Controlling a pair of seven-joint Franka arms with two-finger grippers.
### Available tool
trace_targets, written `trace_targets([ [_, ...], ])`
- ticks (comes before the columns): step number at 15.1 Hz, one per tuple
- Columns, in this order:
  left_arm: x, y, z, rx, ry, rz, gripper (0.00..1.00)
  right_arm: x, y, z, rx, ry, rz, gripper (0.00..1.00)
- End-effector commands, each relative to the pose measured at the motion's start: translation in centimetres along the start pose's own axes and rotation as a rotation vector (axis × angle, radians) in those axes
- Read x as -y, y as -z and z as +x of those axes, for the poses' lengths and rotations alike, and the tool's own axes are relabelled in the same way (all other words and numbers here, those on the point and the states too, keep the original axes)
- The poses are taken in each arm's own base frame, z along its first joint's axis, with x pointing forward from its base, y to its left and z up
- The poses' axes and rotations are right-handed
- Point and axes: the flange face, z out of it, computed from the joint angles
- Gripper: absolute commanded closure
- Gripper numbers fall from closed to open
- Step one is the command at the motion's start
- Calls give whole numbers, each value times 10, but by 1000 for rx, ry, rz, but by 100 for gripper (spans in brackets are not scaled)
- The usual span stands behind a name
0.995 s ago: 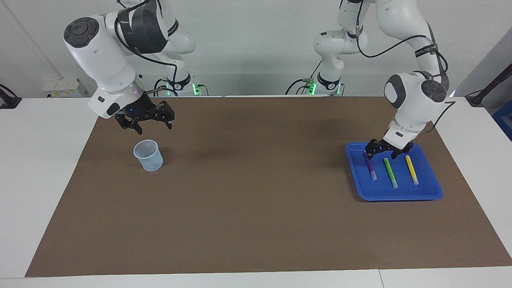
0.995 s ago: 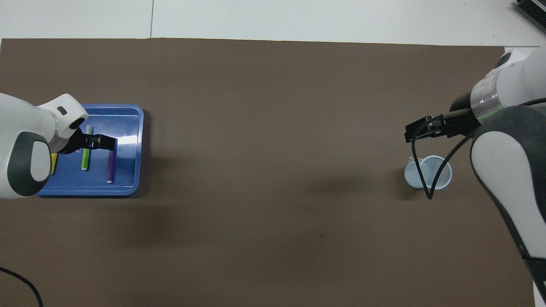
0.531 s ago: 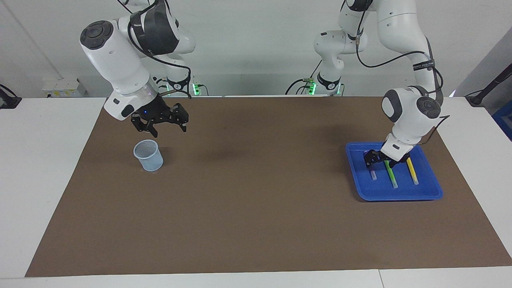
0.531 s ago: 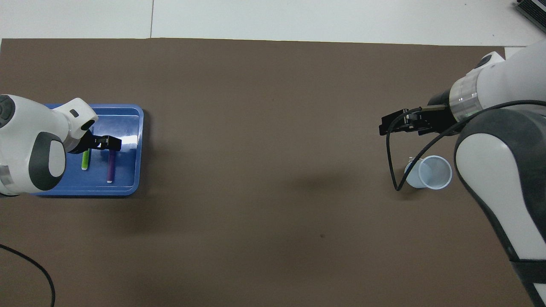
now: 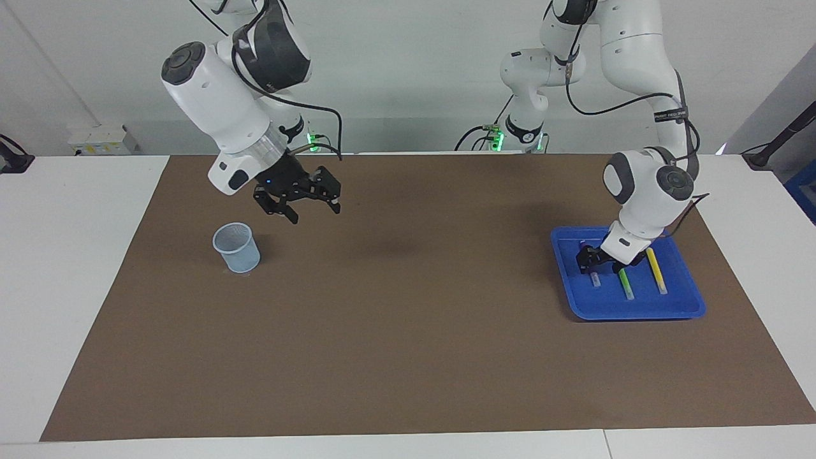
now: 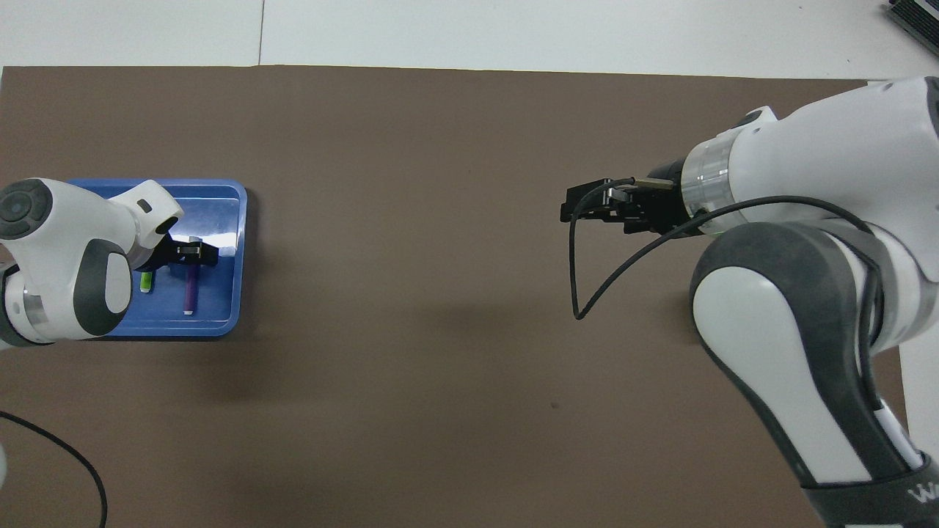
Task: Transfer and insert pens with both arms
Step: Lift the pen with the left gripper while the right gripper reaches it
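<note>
Left gripper [image 5: 594, 262] is down inside the blue tray [image 5: 683, 309], sitting low over the purple pen [image 5: 594, 278], whose pale end pokes out from under it. A second ago it hung higher above the tray with more of that pen showing; now it has dropped onto it. From where I stand I cannot tell whether its fingers are pinching the pen or only straddling it.

Beside the purple pen in the tray lies the green pen [image 5: 625, 284], and next to that, toward the left arm's end of the table, the yellow pen [image 5: 656, 271]. Both lie flat and the green one is partly covered at its upper end by the arm's wrist. None of the three has shifted.

Right gripper [image 5: 305, 205] hangs in the air with its fingers spread wide and nothing in them. A second ago it was almost over the pale mesh cup [image 5: 236, 247]; since then it has swung away from the cup, toward the tray's end of the brown mat [image 5: 408, 357]. The cup stands upright where it was.
</note>
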Motion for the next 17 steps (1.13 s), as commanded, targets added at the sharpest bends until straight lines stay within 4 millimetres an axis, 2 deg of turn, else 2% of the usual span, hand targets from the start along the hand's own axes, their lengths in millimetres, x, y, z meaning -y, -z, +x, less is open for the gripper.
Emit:
trace_targets([
  [1,-1,-8,-6,-11,-11,-1,34,4,-13,-13,-26,-70,54,0],
  [4,-1,-6,-4,-11,-10,-1,50,24,-23,-20,-44,-79,99,0],
  [6,-1,-4,-3,-13,-8,-1,56,37,-28,-27,-38,-98,110,0],
  [10,0,3,4,-5,-6,-2,56,74,-42,-47,-33,-103,128,0],
  [12,0,5,4,-4,-4,-2,56,82,-52,-47,-49,-103,138,0],
  [14,0,6,4,3,-3,-3,56,81,-61,-43,-64,-110,142,0],
  [15,-1,7,4,3,-4,-3,60,88,-70,-47,-59,-97,144,0],
  [17,-1,7,4,6,-3,-4,90,90,-75,-45,-73,-93,149,0],
])
